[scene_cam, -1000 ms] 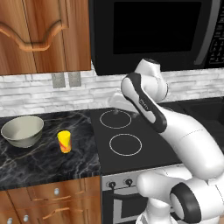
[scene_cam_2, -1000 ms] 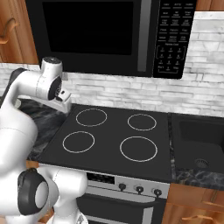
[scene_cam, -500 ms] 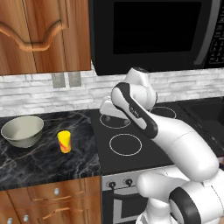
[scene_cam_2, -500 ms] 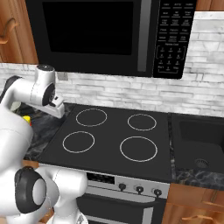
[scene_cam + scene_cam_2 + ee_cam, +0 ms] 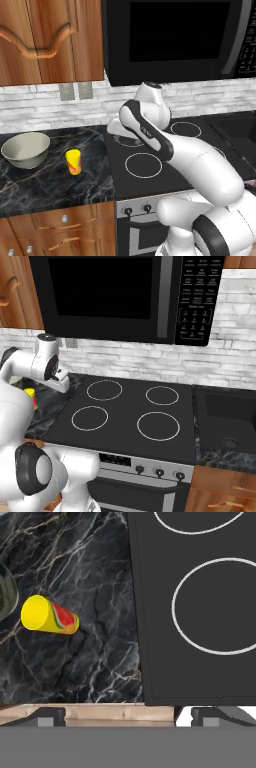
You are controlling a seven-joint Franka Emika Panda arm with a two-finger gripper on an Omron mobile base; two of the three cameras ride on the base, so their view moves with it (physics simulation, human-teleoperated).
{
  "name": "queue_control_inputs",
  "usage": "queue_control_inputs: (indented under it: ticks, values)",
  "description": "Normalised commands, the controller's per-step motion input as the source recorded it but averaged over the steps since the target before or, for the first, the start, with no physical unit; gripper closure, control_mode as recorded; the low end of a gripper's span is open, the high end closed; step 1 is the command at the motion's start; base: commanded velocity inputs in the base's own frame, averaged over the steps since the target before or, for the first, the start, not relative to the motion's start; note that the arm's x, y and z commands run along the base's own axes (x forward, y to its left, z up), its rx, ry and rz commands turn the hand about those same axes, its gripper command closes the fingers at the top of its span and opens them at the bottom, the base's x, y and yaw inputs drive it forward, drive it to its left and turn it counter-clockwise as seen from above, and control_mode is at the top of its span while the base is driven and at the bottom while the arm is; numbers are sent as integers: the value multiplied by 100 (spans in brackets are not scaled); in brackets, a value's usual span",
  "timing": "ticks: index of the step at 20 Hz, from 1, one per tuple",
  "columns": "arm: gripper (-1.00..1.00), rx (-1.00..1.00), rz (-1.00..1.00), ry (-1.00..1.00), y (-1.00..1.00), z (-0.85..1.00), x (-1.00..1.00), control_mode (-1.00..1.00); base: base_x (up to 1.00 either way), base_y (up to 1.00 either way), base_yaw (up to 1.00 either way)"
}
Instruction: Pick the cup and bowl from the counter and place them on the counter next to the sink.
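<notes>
Left base view gives you the clearest layout: the cup (image 5: 73, 161) stands upright on the counter (image 5: 55, 187), just right of the bowl (image 5: 26, 149) and apart from it, with a strip of bare marble between them. Both sit on the stretch of counter left of the stovetop (image 5: 165, 155), the bowl farther left and a little farther back than the cup. You can see the arm (image 5: 165, 145) bent over the left rear part of the stovetop, its hand hidden behind the elbow there.

From the right base view you find the sink (image 5: 227, 421) set into the counter on the far right side of the stovetop, well apart from the cup, which shows as a sliver of yellow (image 5: 30, 392) past the arm at the left edge. The microwave (image 5: 125, 298) hangs over the stovetop.

Hand view looks straight down on you: the cup (image 5: 48, 616) shows its yellow mouth and the orange-red mark on its side, the rim of the bowl (image 5: 6, 594) cuts in at the left edge, and the stovetop edge runs down the middle. The gripper (image 5: 116, 716) has its two fingertips spread wide apart at the bottom, nothing between them, and it hangs above the counter's near edge, right of the cup and not touching it.
</notes>
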Motion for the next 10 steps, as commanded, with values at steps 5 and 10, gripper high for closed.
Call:
queue_control_inputs:
  ticks: [5,10]
  values:
    - [-100,0,0,4,43,-9,21,-100,0,0,0]
    - [-100,0,0,6,29,-26,40,-100,0,0,0]
